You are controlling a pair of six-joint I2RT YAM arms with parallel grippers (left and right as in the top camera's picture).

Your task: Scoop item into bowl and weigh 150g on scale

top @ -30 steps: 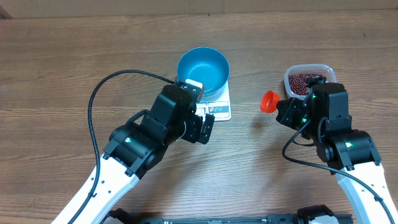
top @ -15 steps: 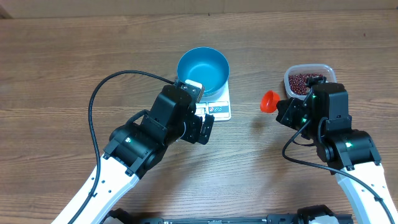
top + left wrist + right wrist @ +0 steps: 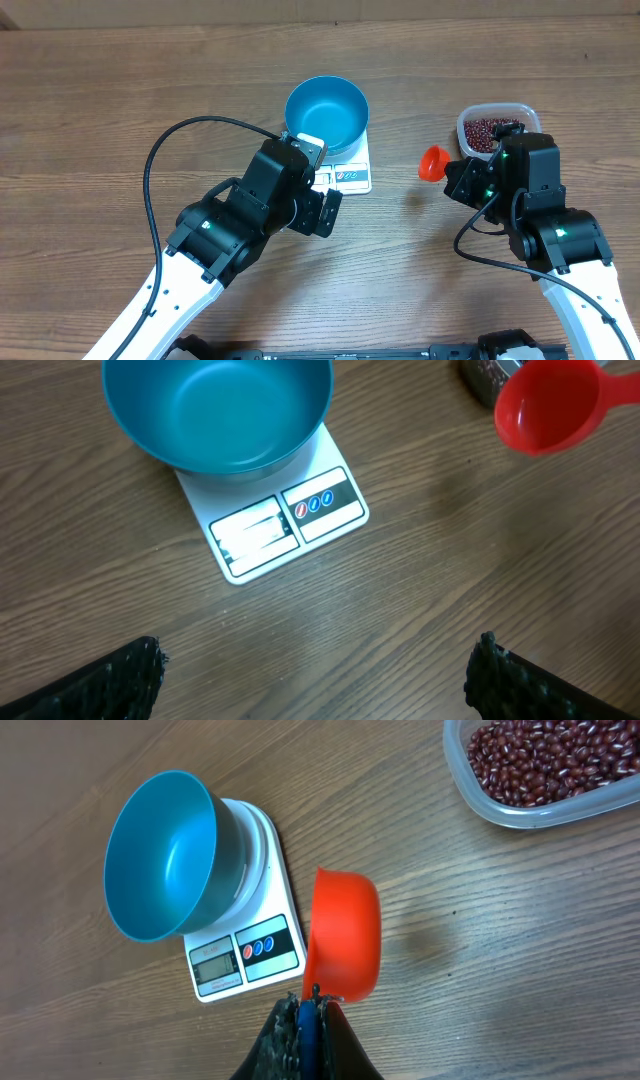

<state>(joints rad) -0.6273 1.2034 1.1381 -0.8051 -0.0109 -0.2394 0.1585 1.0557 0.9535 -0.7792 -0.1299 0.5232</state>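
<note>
The bright blue bowl (image 3: 326,113) stands empty on the white scale (image 3: 352,177), whose display and buttons face the near edge. My left gripper (image 3: 315,680) hovers open over bare wood just in front of the scale (image 3: 285,520), with nothing between its fingers. My right gripper (image 3: 310,1002) is shut on the blue handle of a red scoop (image 3: 343,935), held in the air between the scale and the tub. The scoop (image 3: 548,405) looks empty. Dark red-brown beans (image 3: 560,760) fill the tub behind it.
The clear plastic tub (image 3: 520,112) sits at the right rear, close to my right arm. A black cable (image 3: 150,170) loops out from the left arm over the wooden table (image 3: 100,100).
My left gripper has drawn back slightly from the scale toward the near edge. The right gripper and scoop have not moved.
</note>
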